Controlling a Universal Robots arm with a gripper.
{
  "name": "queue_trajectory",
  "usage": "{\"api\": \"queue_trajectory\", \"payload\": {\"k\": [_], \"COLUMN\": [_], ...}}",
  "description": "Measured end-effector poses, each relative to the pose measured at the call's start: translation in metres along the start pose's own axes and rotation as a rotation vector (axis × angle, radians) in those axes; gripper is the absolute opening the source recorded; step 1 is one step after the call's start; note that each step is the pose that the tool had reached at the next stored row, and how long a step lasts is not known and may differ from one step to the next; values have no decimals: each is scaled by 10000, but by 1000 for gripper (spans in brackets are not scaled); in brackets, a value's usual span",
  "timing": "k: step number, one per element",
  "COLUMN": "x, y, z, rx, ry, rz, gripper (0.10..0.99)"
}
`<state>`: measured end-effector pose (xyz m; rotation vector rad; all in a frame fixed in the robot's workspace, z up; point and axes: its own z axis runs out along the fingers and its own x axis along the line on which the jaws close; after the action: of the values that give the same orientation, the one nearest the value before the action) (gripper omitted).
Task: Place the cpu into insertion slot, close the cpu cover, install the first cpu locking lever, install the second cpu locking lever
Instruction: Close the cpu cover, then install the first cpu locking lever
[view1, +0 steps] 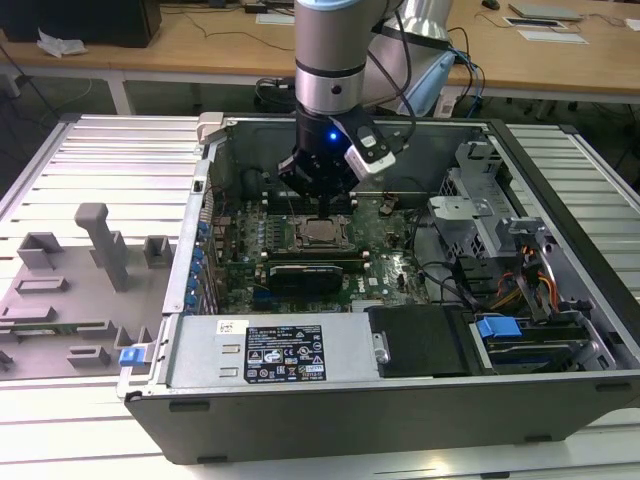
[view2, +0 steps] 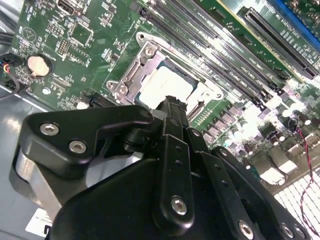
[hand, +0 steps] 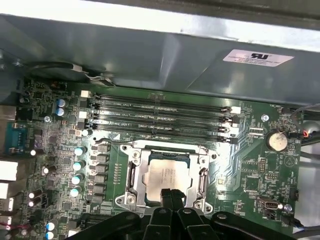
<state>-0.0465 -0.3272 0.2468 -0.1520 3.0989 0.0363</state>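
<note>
Exterior view. We recorded an open computer case lying on a slatted metal table, with a grey plastic fixture on the exterior view's left. The arm reached straight down into the case. Its gripper stood low over the green circuit board, just above the insertion slot. The cpu sat inside that slot, pale top upward.

Second wrist view. The gripper was clenched, and we saw nothing held between the fingers. Its tip sat at one edge of the cpu. The cpu cover lay flat over the socket, framing the chip. We also noted a coin battery well apart, and long memory slots beyond the socket.

First wrist view. The cpu lay seated and level, ringed by the cpu cover. The gripper met the chip's near edge, fingers pressed together. Memory slots ran parallel just beside the socket. The coin battery sat off to one side.
</note>
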Motion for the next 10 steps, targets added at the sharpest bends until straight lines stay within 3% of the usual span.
{"api": "queue_trajectory", "payload": {"k": [10], "x": [0], "y": [0], "z": [-1], "rx": [4], "ry": [1], "rz": [0], "gripper": [106]}}
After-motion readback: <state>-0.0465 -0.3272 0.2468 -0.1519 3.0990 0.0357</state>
